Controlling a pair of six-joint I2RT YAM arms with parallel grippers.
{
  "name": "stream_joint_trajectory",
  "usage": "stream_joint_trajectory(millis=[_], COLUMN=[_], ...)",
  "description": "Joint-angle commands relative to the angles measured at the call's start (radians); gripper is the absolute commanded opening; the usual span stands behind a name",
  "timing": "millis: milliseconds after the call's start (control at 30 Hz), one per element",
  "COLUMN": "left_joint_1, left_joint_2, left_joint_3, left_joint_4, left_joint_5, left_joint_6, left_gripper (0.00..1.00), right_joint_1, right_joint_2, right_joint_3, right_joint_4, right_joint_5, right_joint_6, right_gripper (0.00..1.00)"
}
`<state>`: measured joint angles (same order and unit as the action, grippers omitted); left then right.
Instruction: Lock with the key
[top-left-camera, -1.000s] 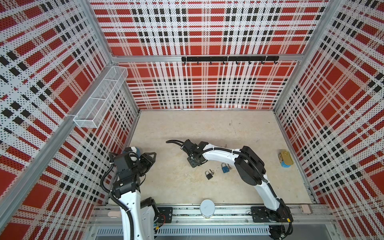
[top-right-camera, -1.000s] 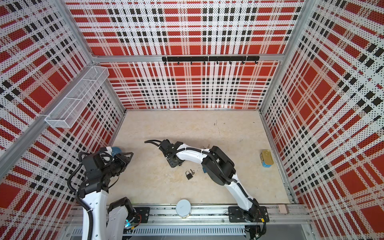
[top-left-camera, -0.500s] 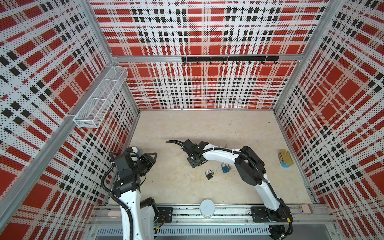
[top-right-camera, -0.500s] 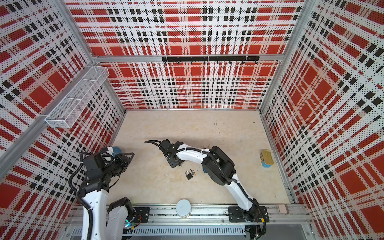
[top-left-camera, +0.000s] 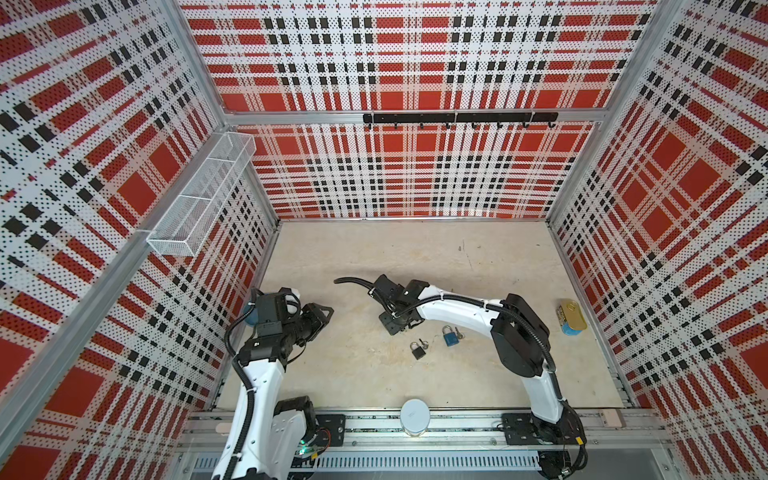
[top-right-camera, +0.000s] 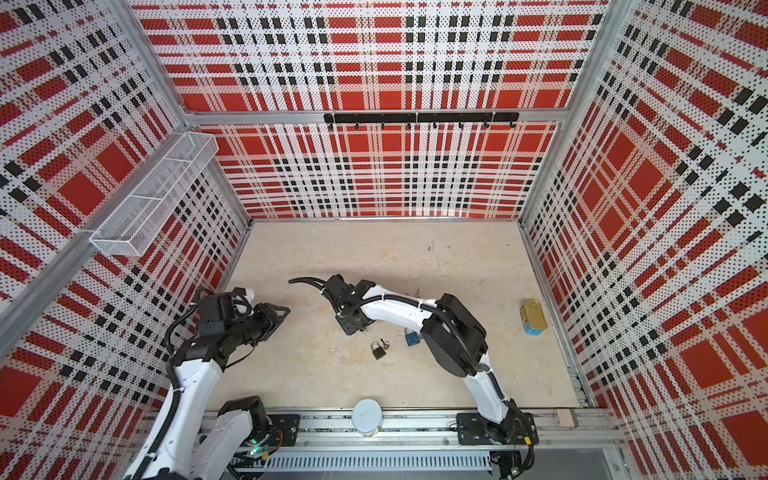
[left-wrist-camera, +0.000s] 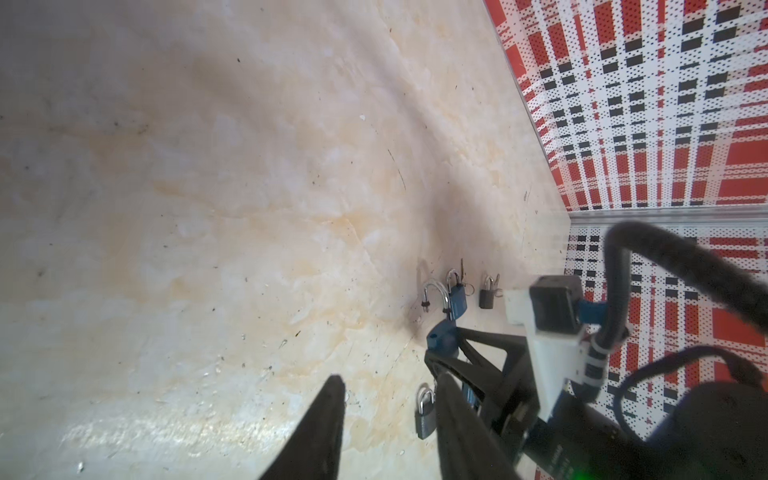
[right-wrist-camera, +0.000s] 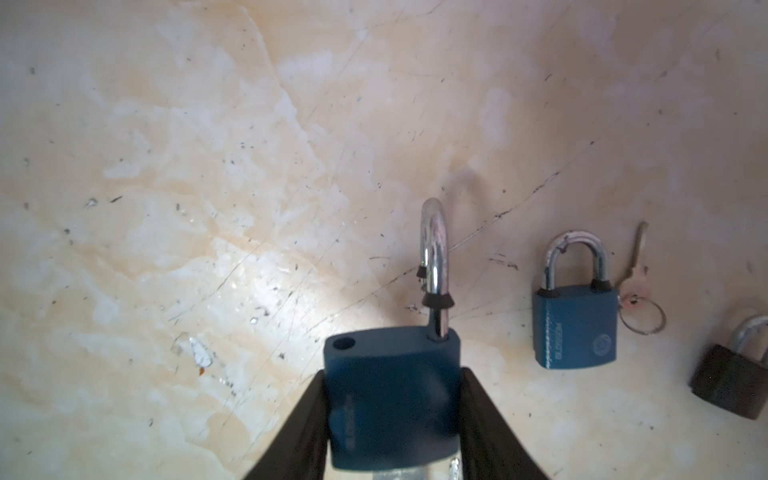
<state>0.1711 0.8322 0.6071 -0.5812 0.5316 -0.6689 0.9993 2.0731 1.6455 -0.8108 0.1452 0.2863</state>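
Clamping the blue padlock (right-wrist-camera: 390, 415), shackle (right-wrist-camera: 434, 249) swung open, the right tool (right-wrist-camera: 392, 376) apparently needs the empty, half-open left tool (left-wrist-camera: 390, 380) at 9 o'clock to seat it.

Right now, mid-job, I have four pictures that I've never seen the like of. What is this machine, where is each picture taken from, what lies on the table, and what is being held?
These are two robot arms on a table inside a plaid-walled booth. Two pictures look down from one overhead pair of cameras and show nearly the same scene. The other two come from a camera on each arm's wrist.

The right gripper is clamped on a blue padlock whose shackle stands open. The left gripper is open and empty.

On the table lie a second blue padlock with a key on a ring beside it, a dark padlock, and a tin near the right wall.
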Motion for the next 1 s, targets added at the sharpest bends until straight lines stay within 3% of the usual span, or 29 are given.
stream_joint_trajectory(millis=[0, 567, 767, 967], left_joint_1=[-0.022, -0.230, -0.308, -0.327], left_joint_2=[0.034, 0.128, 0.184, 0.249], left_joint_3=[0.008, -0.088, -0.124, -0.165], left_joint_4=[0.066, 0.335, 0.517, 0.781], left_joint_5=[0.003, 0.039, 0.058, 0.162], left_joint_6=[-0.021, -0.088, -0.132, -0.198], left_gripper=[0.39, 0.39, 0.40, 0.40], right_joint_1=[0.003, 0.003, 0.009, 0.016], right_joint_2=[-0.057, -0.219, -0.273, -0.314], right_joint_3=[-0.024, -0.047, -0.045, -0.051], right_joint_4=[0.025, -0.008, -0.050, -0.073], right_joint_5=[-0.019, -0.145, -0.158, -0.179], right_joint_6=[-0.020, -0.033, -0.035, -0.021], right_gripper=[0.26, 0.25, 0.25, 0.24])
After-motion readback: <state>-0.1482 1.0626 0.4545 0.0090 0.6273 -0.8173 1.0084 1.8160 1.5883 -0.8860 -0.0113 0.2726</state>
